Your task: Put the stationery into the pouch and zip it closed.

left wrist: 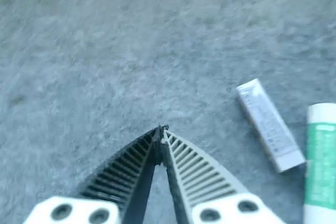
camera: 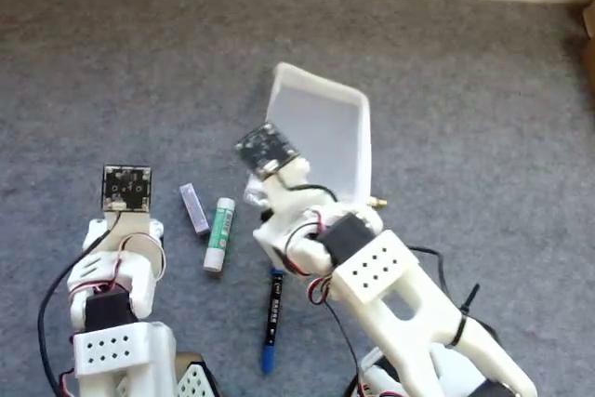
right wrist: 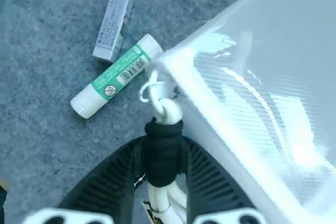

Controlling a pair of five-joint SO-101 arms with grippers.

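White printed arms (camera: 390, 276) with black motors (camera: 346, 234), looping black cables (camera: 56, 295) and ribbed fingers (left wrist: 194, 166).

Our left gripper (left wrist: 160, 130) has its fingers pressed tip to tip with nothing between them, well apart from the pouch (camera: 321, 127), left arm (camera: 116, 323) folded. Our right gripper (right wrist: 164, 135) is clamped on the white cord strap at the pouch's near corner, right arm (camera: 400, 290) stretched toward the pouch.
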